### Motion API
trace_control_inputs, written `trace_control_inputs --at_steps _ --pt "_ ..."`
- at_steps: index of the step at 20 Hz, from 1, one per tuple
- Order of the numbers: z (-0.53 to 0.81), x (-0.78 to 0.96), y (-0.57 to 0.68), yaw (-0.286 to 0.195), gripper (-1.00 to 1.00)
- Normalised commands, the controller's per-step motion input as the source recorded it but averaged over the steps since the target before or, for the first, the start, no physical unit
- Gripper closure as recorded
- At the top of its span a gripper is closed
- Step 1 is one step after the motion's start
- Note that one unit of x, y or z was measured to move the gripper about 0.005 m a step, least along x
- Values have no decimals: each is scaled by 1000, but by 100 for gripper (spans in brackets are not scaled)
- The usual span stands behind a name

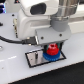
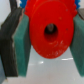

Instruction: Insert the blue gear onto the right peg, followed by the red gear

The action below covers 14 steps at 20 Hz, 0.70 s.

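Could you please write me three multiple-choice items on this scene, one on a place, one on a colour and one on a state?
1. Where is the blue gear?
A. on the grey plate, directly under the red gear
B. on the bare table, away from the plate
C. lifted clear above the arm

2. What colour is the gear between the gripper pads?
A. blue
B. red
C. green

3. How does the gripper stand?
A. wide open, well away from both gears
B. shut on the red gear
C. out of sight in both views

Answers:
1 A: the exterior view shows blue teeth on the plate below the red gear.
2 B: the wrist view shows a red disc with a centre hole.
3 B: the wrist view shows a teal pad pressed against each side of the red gear.
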Motion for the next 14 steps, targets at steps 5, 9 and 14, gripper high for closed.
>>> trace_control_inputs --at_steps 5,9,14 --pt "82 22 31 0 -100" --pt "417 24 44 0 -100" --pt "461 19 17 0 -100"
